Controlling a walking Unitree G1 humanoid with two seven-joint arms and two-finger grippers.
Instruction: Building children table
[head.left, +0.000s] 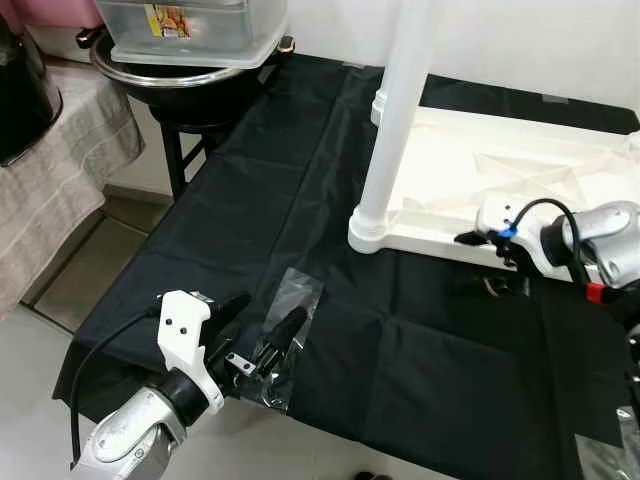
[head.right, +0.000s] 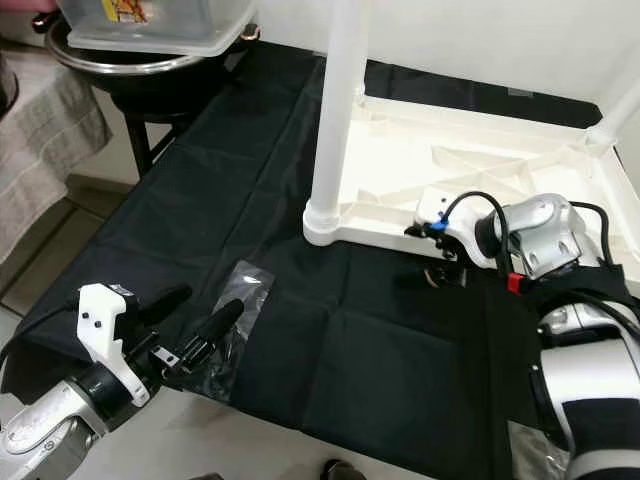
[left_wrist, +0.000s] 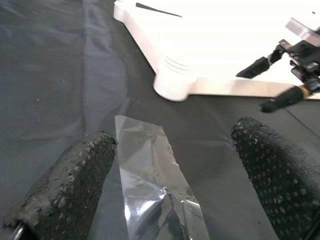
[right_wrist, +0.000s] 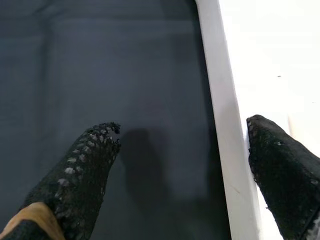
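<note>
**Robot squares up to an upturned children's table, three legs fitted**

A white plastic tabletop (head.left: 520, 165) lies underside-up on a black cloth (head.left: 300, 200), with white legs (head.left: 395, 120) standing upright in the near left, far left and far right corner sockets. The right gripper (head.right: 432, 252) sits at the tabletop's near rim, fingers spread and holding nothing; in the right wrist view one finger (right_wrist: 280, 170) rests over the white edge and the other (right_wrist: 80, 175) over the cloth, so the rim runs between them. The left gripper (head.left: 262, 322), also released and empty, hovers near the cloth's front edge over a clear plastic bag (left_wrist: 150, 175) that lies flat between its fingers; whether the bag holds any hardware cannot be made out.

The step in hand appears to be steadying the tabletop. To do it well, the right gripper would best close squarely across the rim, since a skewed pinch on smooth plastic may slip and tilt the standing legs. If the left gripper goes for the bag, thin film lying flat gives little to grip: pinching at a raised crease looks safer. A metal basin (head.left: 190, 75) carrying a plastic box (head.left: 190, 30) stands well apart at the cloth's far corner.
</note>
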